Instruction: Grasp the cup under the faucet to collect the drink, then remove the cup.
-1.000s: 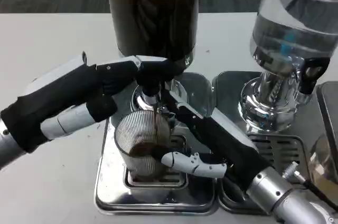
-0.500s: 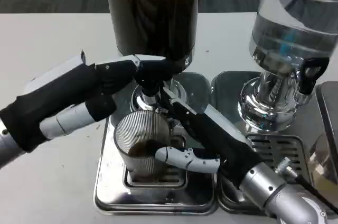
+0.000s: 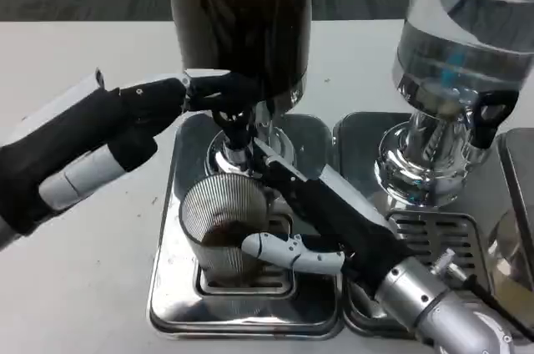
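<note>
A ribbed clear cup (image 3: 219, 219) stands on the steel drip tray (image 3: 167, 300) under the faucet (image 3: 235, 141) of the dark drink dispenser (image 3: 242, 20). A little dark drink lies in the cup's bottom, and no stream falls into it. My right hand (image 3: 321, 220) grips the cup, thumb across its front and fingers behind it. My left hand (image 3: 154, 108) hovers at the left with its fingers stretched toward the black tap lever (image 3: 238, 112); the fingertips reach just above it and hold nothing.
A second dispenser with clear water (image 3: 459, 37) stands at the right on its own steel tray (image 3: 434, 233), with a black tap (image 3: 492, 112). White table (image 3: 75, 270) lies open to the left and front of the trays.
The dark stream into the cup has stopped. My left hand has drawn back to the left and up from the tap lever. My right hand still holds the cup in place.
</note>
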Tool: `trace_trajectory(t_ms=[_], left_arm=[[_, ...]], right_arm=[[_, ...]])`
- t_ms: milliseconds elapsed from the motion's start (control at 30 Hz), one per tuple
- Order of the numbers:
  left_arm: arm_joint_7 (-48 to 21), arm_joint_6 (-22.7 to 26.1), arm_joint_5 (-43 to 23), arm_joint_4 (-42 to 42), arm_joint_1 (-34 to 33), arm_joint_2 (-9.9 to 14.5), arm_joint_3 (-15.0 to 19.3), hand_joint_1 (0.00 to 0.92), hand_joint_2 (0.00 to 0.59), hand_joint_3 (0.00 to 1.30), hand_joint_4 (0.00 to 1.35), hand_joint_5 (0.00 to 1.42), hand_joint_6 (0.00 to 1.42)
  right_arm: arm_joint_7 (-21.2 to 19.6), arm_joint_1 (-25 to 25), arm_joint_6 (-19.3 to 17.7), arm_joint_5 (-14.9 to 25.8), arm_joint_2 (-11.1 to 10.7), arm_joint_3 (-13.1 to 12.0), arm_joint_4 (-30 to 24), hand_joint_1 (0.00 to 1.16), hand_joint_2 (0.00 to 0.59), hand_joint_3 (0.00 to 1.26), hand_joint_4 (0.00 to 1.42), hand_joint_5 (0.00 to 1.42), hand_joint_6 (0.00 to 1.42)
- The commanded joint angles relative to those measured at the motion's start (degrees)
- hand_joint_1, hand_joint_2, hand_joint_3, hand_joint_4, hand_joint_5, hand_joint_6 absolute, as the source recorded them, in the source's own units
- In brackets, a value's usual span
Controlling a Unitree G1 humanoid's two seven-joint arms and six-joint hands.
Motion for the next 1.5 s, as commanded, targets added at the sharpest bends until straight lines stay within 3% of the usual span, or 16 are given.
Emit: trace_trajectory(t_ms=[33,567,900,1500], left_arm=[[1.43,0.66,-0.54,-0.03,0.98,-0.12,1.7,0.0,0.073,0.26,0.17,0.2,0.11],[5.28,1.0,0.32,1.21,3.88,-0.56,5.97,0.0,0.092,0.26,0.21,0.22,0.14],[7.85,0.56,1.61,2.6,7.04,-0.28,8.22,0.0,0.093,0.26,0.22,0.23,0.14],[10.59,-0.43,3.62,6.35,10.46,-1.57,8.39,0.0,0.11,0.29,0.24,0.25,0.15]], right_arm=[[-0.38,0.17,-0.33,0.1,0.56,0.25,-0.75,0.51,0.209,0.0,0.0,0.0,0.0],[0.08,-0.79,-0.08,-0.07,0.74,0.95,-0.74,0.51,0.209,0.0,0.0,0.0,0.0],[0.1,-2.62,-0.58,-0.23,1.62,1.47,2.08,0.51,0.209,0.0,0.0,0.0,0.0],[1.01,-4.46,-1.79,-1.45,1.22,2.7,5.12,0.5,0.215,0.0,0.0,0.0,0.0]])
